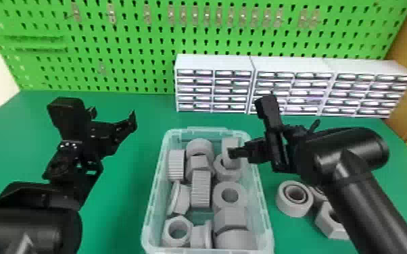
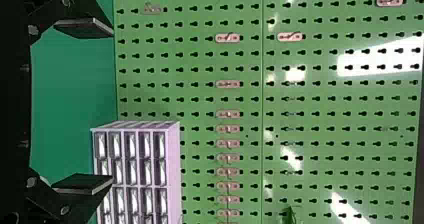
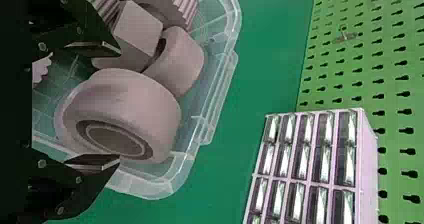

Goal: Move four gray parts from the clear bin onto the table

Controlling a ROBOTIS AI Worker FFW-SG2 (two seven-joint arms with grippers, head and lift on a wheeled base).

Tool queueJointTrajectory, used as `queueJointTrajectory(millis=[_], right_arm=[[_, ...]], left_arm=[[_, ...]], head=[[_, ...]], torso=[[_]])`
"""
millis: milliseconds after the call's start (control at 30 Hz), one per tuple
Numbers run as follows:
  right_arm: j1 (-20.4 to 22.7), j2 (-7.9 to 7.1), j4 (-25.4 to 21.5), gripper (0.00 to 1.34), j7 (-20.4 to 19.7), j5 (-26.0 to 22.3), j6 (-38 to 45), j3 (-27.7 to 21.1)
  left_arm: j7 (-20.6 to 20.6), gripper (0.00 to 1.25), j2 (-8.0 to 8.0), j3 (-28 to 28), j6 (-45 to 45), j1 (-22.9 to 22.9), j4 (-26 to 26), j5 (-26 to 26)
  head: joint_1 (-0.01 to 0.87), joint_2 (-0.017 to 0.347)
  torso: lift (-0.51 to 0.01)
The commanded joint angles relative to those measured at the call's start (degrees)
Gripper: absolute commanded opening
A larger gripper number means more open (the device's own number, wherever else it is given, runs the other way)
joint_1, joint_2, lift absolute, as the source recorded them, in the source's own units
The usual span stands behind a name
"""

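Reaching the gray ring calls for only a slight advance of the right claw, its fingers wide apart, since the ring stands on edge just beyond them in the clear bin's far right corner.

My tubular right arm: solid black. Flat table: solid green. Upright pegboard: brighter green, dark hole grid. Ridged round part: gray, striped.
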Motion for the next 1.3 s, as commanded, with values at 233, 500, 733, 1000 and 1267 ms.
queueJointTrajectory(millis=[233,500,733,1000,1267], right_arm=[[-0.4,0.02,2.8,0.84,1.9,0.0,-3.3,-0.4],[-1.4,0.19,3.6,0.84,2.3,0.2,-4.1,0.6],[-1.6,0.28,5.2,0.84,2.6,0.0,-5.2,1.3],[-1.6,0.28,6.7,0.84,3.1,-0.2,-6.4,1.3],[-1.6,0.28,7.5,0.84,3.2,-0.1,-6.8,1.3]], left_arm=[[0.0,1.01,0.00,0.0,0.0,0.1,0.0,0.0],[0.0,1.01,0.00,0.0,0.0,0.1,0.0,0.1],[0.0,1.01,0.00,0.1,0.0,0.1,0.0,0.0],[0.0,1.01,0.00,0.0,0.0,0.1,0.0,0.1],[0.0,1.01,0.00,0.0,0.0,0.0,0.0,0.1]], head=[[0.678,0.034],[0.678,0.034],[0.678,0.034],[0.678,0.034],[0.678,0.034]], torso=[[-0.050],[-0.050],[-0.050],[-0.050],[-0.050]])
